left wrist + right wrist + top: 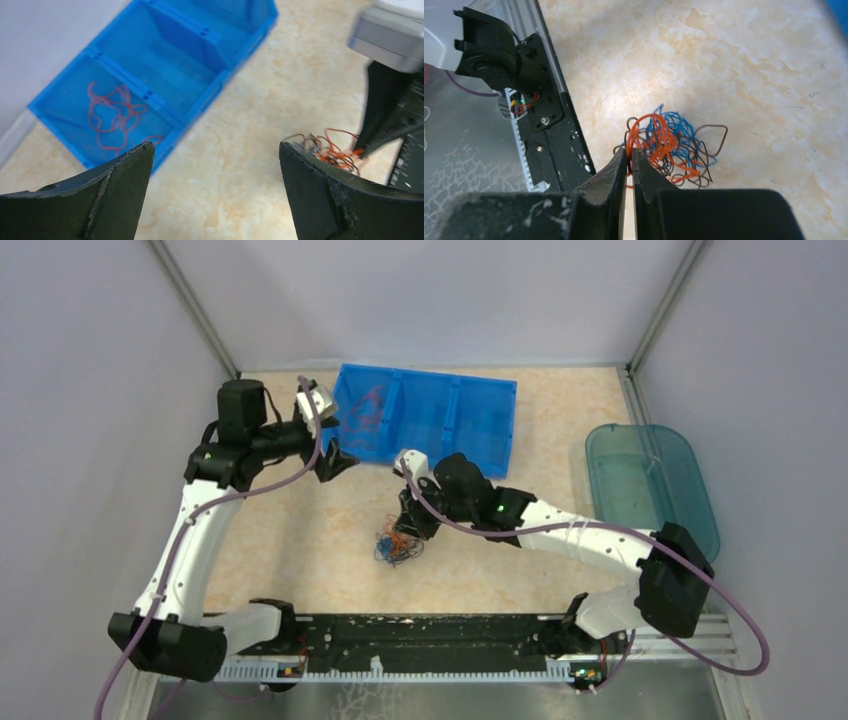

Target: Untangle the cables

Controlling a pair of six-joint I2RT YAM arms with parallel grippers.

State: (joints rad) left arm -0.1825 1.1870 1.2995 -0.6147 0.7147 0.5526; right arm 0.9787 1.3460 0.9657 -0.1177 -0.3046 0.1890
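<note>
Pinching thin curly orange, blue and dark-brown cables (pixel 671 145) with right gripper (pixel 630 151).
Clamping closed fingers on orange strand of clump hanging above beige marbled tabletop (pixel 749 75); holding left gripper (pixel 215 150) wide open near blue plastic bin (pixel 202 32).

Top view looked steeply down over the whole bench (pixel 300 540). Both wrist views, close and oblique, shared the cables (pixel 664 145).

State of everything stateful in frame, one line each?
left gripper: open, holding nothing
right gripper: shut on orange cable
cable clump: tangled, hanging above table
red cable: separate, in blue bin's end compartment
blue bin: other two compartments look empty
teal tray: looks empty
</note>
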